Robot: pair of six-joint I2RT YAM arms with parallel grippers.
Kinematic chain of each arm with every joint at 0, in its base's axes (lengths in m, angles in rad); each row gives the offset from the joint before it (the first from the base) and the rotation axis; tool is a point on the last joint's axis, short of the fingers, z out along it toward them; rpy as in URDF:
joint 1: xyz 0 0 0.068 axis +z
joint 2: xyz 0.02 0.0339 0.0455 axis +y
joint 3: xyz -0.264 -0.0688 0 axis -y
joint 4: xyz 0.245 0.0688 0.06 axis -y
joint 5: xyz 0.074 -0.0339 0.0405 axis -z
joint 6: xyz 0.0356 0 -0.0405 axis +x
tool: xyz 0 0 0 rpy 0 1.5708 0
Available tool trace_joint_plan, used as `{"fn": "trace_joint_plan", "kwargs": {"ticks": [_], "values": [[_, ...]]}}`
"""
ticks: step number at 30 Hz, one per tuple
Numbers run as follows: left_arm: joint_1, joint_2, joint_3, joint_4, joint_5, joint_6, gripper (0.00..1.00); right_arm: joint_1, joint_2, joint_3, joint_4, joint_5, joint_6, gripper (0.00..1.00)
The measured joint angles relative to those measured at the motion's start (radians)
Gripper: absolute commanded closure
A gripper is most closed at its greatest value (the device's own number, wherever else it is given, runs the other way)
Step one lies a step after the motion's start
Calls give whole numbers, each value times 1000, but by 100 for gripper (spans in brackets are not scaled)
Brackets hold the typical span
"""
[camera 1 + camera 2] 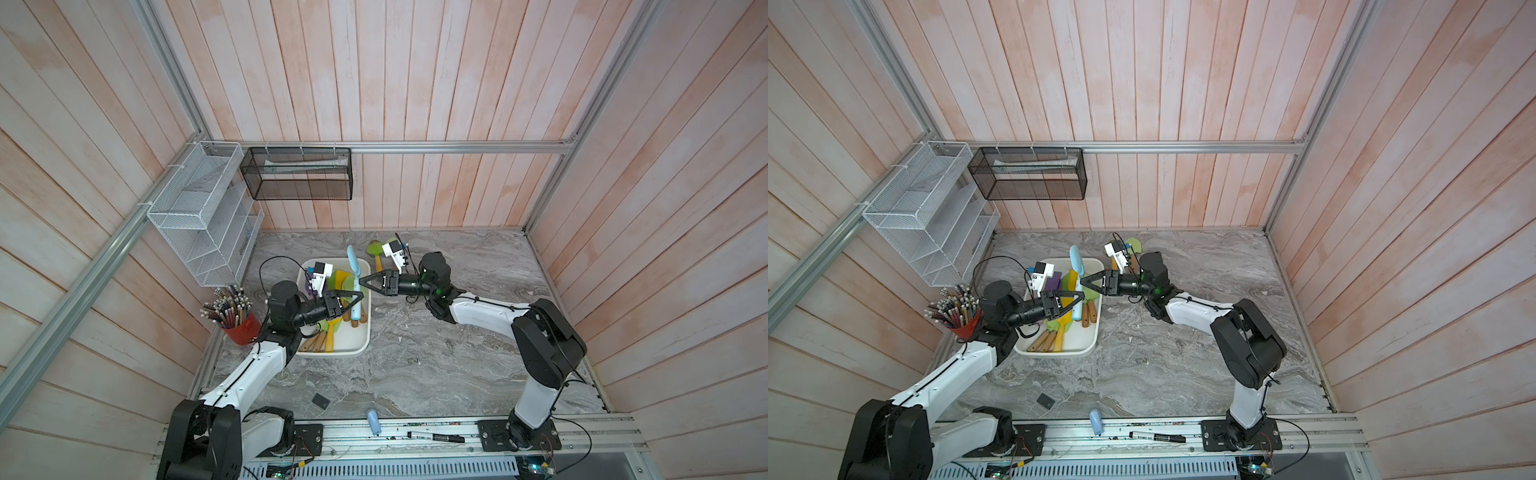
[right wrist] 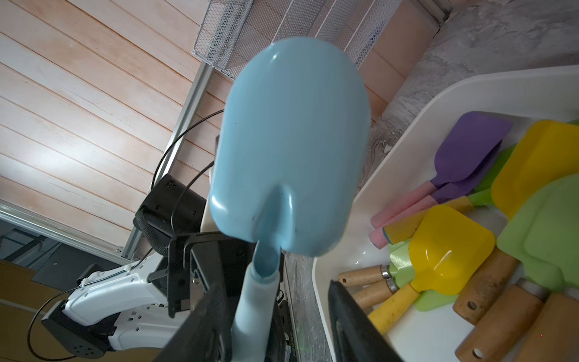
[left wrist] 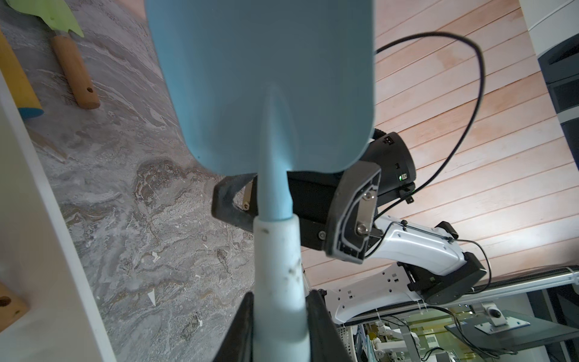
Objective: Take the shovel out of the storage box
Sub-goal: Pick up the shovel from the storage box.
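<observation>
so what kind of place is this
Likely a robot test cell dressed as a garden shed: plank walls, an aluminium frame rail, and a storage box of toy shovels.

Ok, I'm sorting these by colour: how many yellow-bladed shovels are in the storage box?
2 visible in the storage box: one yellow-bladed shovel beside the purple blades, another lying over a green blade. More may be hidden underneath.

Walls: pale pink planks (image 1: 415,83) enclosing three sides | Base: grey marbled top (image 1: 436,365) lying flat | Frame: aluminium rail (image 1: 457,146) crossing back wall
</observation>
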Motion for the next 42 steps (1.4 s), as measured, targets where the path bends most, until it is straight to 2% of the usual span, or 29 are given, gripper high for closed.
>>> {"fn": "trace_joint_plan", "kwargs": {"ticks": [3, 9, 18, 24, 26, 30, 31, 42], "values": [[-2, 0, -1, 0, 0, 1, 85, 8, 9, 10, 15, -1, 11, 49], [-2, 0, -16, 4, -2, 0, 85, 11, 26, 21, 38, -4, 34, 60], [-4, 1, -18, 15, -6, 0, 85, 37, 66, 66, 49, -8, 55, 65], [-9, 4, -19, 30, -8, 1, 85, 40, 78, 71, 55, -7, 70, 80], [-9, 5, -20, 32, -7, 10, 81, 40, 78, 71, 54, -7, 78, 85], [-10, 6, -21, 25, -9, 26, 54, 40, 78, 71, 50, -3, 76, 87], [-10, 6, -21, 20, -10, 32, 51, 40, 78, 71, 47, 1, 72, 87], [-6, -18, -20, -95, -20, 110, 48, -9, 45, 64, -53, 42, 9, 87]]}}
